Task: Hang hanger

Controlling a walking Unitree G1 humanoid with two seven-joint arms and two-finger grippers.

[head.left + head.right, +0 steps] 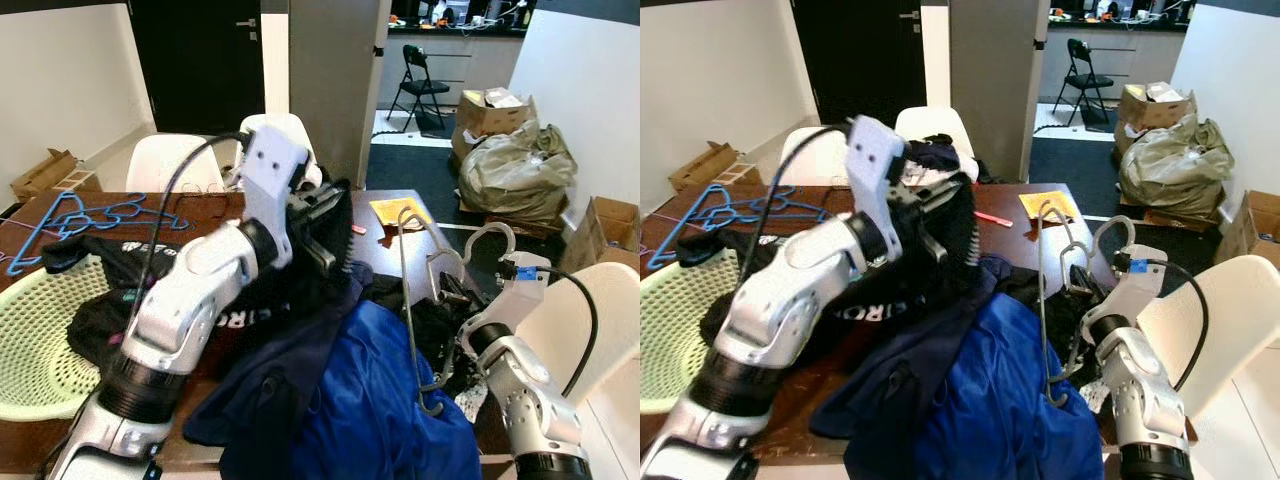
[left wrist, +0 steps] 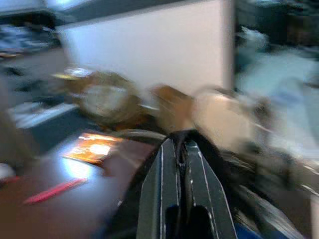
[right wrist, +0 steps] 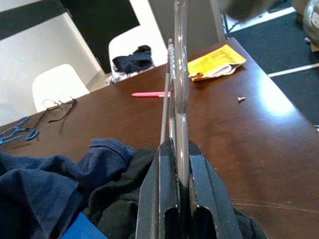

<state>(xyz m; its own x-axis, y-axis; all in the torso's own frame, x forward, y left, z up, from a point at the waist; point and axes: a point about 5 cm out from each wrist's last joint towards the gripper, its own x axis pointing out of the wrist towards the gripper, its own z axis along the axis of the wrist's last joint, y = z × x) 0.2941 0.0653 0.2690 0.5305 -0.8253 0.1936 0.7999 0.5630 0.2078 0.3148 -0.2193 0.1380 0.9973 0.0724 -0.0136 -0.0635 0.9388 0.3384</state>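
Looking down at the dark brown wooden table [image 1: 1040, 240], I see most of its near half buried under a heap of dark and bright blue clothes [image 1: 980, 400]; bare wood shows only at the far right corner, where a yellow paper packet [image 1: 1047, 204] and a pink pen [image 1: 992, 219] lie near each other, the packet close to the table's right edge; past that edge the dark floor is open toward a folding black chair [image 1: 1087, 76] and a bulging olive sack [image 1: 1180, 160]; a white moulded chair [image 1: 1215, 320] stands close on my right, two more white chairs [image 1: 930, 128] at the far side.

A pale green mesh laundry basket [image 1: 30, 330] sits at the left end of the table, with a black printed garment [image 1: 120, 290] draped over its rim and partly inside; beyond it a tangle of blue plastic hangers [image 1: 80, 218] lies flat on the wood.

My left gripper [image 2: 179, 164] is raised over the heap, its fingers [image 2: 159, 189] pressed together on a fold of black cloth [image 1: 325, 235], lifted clear of the pile; that wrist view is blurred. My right gripper [image 3: 174, 159] is clamped tight on the thin grey wire hanger [image 1: 412, 300], which stands upright at the right side of the heap, hook uppermost, its lower end down among the clothes.
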